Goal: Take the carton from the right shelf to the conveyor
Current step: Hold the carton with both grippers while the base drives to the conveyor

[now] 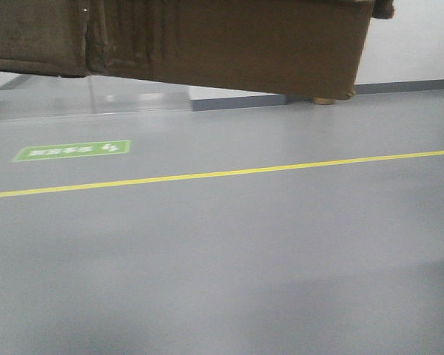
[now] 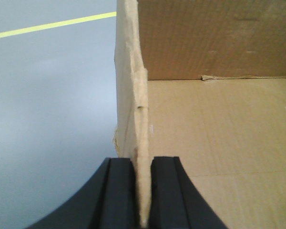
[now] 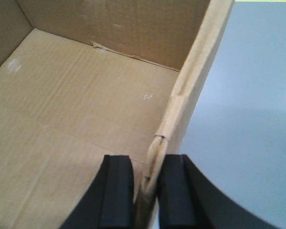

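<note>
The smooth grey floor (image 1: 229, 259) bears a yellow line (image 1: 222, 174) running across it and, beyond that line, a green marking (image 1: 72, 151).

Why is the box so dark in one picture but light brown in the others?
Front view: the carton hangs at the top edge with its near face in shade, and the green floor sign is fuzzy. Wrist views: light falls inside the open carton, so it looks pale.
</note>
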Controlling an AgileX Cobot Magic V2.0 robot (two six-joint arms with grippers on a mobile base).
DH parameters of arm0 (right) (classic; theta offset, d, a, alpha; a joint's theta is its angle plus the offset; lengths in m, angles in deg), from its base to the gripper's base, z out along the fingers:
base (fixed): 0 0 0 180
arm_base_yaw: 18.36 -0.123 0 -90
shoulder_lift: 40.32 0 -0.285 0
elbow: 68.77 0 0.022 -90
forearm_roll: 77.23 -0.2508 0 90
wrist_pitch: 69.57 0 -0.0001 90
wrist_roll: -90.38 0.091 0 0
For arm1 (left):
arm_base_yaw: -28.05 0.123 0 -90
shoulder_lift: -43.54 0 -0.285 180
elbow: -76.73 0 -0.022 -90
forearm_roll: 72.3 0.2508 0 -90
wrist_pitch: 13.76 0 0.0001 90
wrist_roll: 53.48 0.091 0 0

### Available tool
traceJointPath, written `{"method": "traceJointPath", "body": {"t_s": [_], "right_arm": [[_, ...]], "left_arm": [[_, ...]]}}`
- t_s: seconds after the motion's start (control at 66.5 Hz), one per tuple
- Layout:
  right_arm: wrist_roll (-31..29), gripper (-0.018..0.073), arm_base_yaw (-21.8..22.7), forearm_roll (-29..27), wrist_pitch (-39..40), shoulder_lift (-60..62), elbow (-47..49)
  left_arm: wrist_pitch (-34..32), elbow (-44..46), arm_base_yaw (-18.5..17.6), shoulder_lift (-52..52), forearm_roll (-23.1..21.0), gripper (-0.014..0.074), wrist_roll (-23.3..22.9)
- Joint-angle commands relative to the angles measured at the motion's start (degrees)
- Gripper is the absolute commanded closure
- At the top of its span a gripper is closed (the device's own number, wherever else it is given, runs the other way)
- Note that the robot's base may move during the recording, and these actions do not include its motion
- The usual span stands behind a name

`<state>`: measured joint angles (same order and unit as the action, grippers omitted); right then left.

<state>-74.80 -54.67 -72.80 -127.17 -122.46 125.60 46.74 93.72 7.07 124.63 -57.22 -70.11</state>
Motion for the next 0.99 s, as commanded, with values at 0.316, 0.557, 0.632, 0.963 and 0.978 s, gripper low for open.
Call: {"method": "traceJointPath", "body": {"t_s": [0.316,0.557,0.632,0.963,0.978], "right_arm": [[-1.63,0.0626,-0.42,-3.18,3.19,0.36,0.23],[-1.63,0.0626,-0.42,-3.18,3.19,0.36,0.23],[-1.63,0.0626,-0.42,-3.18,3.19,0.36,0.23],[-1.63,0.0626,-0.42,-3.16,3.29,0.36,0.23],[-1.63,0.0626,-0.42,-3.16,3.29,0.36,0.23]], "left_arm": [[-4.67,0.28,-0.39,-0.44,-1.17,0.0605,-0.22],[-4.67,0.28,-0.39,-0.44,-0.33,0.0605,-0.22],[-4.67,0.28,-0.39,-0.44,-0.33,0.0605,-0.22],[-4.67,0.28,-0.39,-0.44,-0.22,0.0605,-0.22],[-4.67,0.28,-0.39,-0.44,-0.22,0.0605,-0.22]]}}
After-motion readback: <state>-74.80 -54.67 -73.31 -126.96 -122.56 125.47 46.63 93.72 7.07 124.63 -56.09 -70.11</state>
